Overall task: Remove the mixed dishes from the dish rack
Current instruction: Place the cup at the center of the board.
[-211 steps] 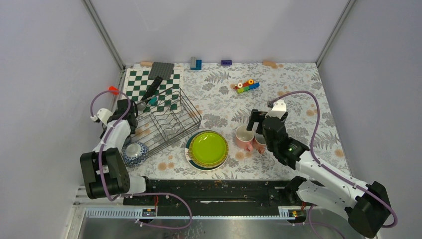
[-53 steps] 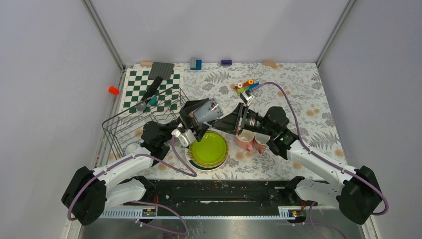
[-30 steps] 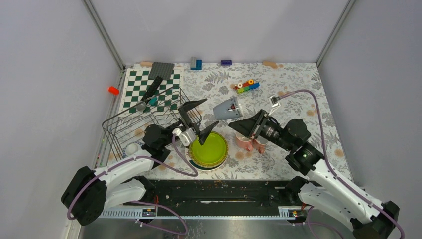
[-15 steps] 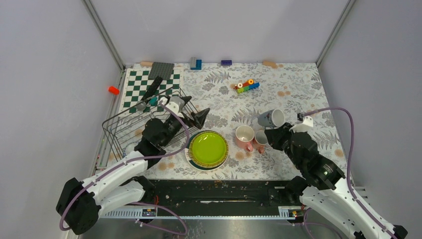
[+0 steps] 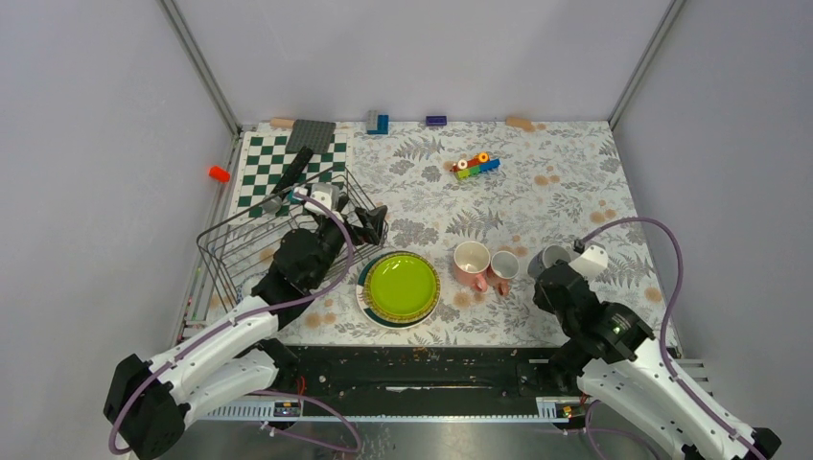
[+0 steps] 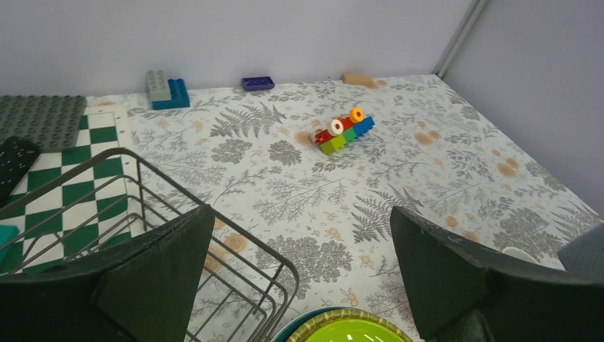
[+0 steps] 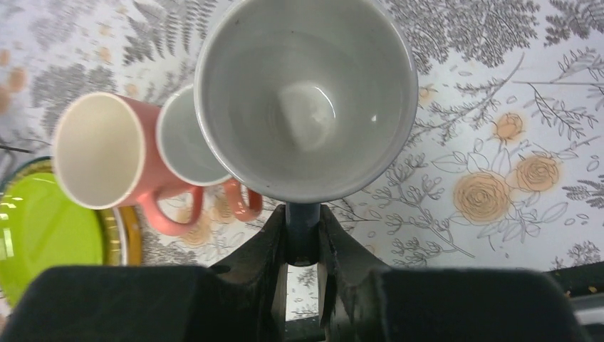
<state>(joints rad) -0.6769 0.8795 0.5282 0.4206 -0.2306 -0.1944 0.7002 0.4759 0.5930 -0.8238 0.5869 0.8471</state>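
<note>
My right gripper (image 7: 303,242) is shut on the handle of a grey mug (image 7: 306,100), held mouth-up just over the tablecloth. This mug (image 5: 554,257) is right of two pink cups (image 5: 472,261) (image 5: 502,265), which also show in the right wrist view (image 7: 100,149) (image 7: 186,142). A lime-green plate (image 5: 401,286) tops a stack beside the black wire dish rack (image 5: 273,244). My left gripper (image 5: 362,222) hangs open over the rack's right corner (image 6: 214,235), nothing between its fingers (image 6: 157,271). The bowl is hidden.
A green-and-white chequered board (image 5: 288,163) with dark tools lies behind the rack. Coloured toy bricks (image 5: 476,165) sit mid-table, and more bricks (image 5: 377,122) line the back edge. A red piece (image 5: 220,173) lies off the left side. Grey walls close in all round.
My right arm has carried the grey mug rightward and down, beside the pink cups. The left gripper, still open, has drawn back toward the rack.
</note>
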